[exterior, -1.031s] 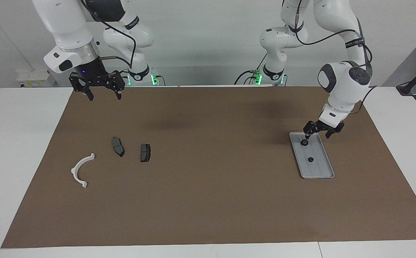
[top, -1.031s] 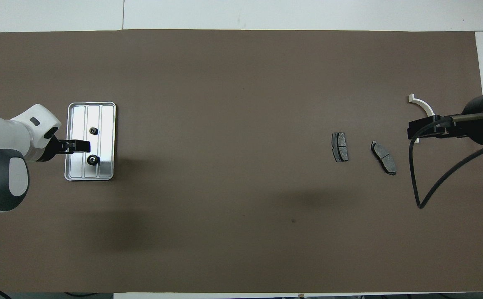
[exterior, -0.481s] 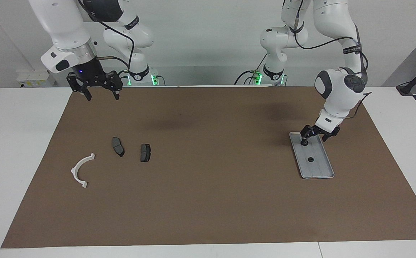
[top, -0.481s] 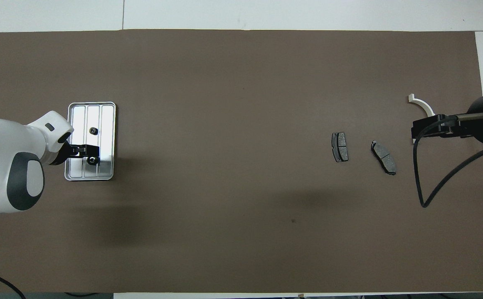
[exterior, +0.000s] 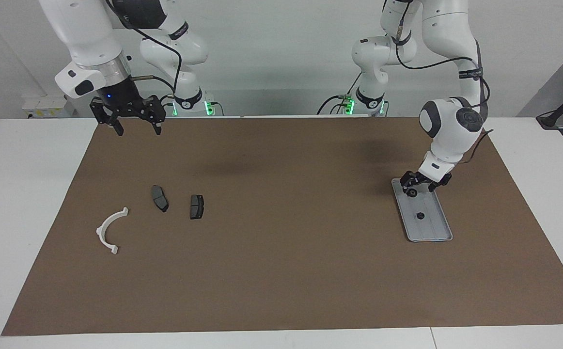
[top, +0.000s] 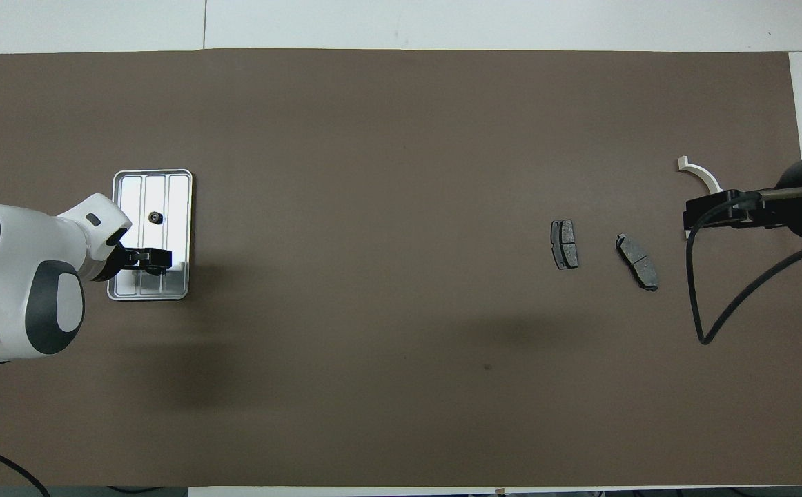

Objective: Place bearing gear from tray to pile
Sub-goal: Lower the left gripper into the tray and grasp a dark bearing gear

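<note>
The silver ribbed tray [exterior: 431, 228] [top: 173, 200] lies toward the left arm's end of the table. Two small black bearing gears sit in it. One bearing gear [exterior: 411, 192] is at the tray's end nearer the robots, the other gear [exterior: 420, 215] [top: 155, 217] near its middle. My left gripper [exterior: 425, 186] [top: 156, 261] is open and low over the nearer gear, hiding it in the overhead view. The pile is a white curved bracket [exterior: 111, 228] [top: 701, 176] and two dark pads [exterior: 159, 198] [exterior: 196, 206]. My right gripper [exterior: 138, 130] [top: 691, 212] waits open, raised over the mat's edge.
A brown mat [exterior: 281, 252] covers most of the white table. Between the tray and the pile the mat is bare. The right arm's black cable [top: 701, 297] hangs over the mat beside the pads.
My left gripper has come down and shifted over the nearer gear at the tray's end. My right gripper shifted slightly, then held still. Gears, tray and pile have not moved.
</note>
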`<state>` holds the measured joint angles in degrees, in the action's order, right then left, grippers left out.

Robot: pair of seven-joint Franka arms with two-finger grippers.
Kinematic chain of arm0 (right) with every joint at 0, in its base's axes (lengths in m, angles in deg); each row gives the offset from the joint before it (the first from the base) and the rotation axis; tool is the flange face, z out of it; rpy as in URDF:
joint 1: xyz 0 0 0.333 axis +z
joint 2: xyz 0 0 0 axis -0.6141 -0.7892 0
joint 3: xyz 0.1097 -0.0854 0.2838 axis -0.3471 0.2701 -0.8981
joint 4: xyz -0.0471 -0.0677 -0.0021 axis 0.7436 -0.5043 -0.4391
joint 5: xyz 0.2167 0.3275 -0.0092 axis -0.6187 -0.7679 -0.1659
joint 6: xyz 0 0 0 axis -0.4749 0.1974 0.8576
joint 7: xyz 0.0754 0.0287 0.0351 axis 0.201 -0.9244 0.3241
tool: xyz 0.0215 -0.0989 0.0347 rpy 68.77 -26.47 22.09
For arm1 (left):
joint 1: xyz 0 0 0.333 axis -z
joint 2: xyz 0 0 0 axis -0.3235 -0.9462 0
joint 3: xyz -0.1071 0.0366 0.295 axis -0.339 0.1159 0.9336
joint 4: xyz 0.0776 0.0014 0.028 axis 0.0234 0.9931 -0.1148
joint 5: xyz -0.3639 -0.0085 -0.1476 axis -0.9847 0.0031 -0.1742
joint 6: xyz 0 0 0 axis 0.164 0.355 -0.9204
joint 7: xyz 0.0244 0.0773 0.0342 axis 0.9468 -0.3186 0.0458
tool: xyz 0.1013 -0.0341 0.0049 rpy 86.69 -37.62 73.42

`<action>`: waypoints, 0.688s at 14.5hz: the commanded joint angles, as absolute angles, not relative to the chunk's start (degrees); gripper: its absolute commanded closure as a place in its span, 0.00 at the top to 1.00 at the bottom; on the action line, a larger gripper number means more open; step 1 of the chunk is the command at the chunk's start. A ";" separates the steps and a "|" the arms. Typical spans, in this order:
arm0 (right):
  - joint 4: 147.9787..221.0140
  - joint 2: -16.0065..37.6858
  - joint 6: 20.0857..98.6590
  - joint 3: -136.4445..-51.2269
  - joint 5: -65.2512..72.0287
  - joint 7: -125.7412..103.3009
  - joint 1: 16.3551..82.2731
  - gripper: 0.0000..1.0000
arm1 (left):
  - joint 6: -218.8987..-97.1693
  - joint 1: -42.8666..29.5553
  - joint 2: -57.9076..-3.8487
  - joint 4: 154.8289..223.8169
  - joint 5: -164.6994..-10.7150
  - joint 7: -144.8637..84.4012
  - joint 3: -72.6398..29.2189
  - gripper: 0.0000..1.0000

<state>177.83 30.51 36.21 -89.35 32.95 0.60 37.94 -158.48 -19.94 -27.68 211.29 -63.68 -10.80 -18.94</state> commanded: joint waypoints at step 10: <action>179.01 31.54 37.66 -89.80 32.40 -0.85 35.69 1.00 | -161.86 -17.47 -28.02 213.54 -63.19 -12.77 -18.77 0.17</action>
<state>177.86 30.58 36.64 -89.34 32.95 0.60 36.86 -159.87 -18.23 -27.69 212.55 -63.69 -11.71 -19.38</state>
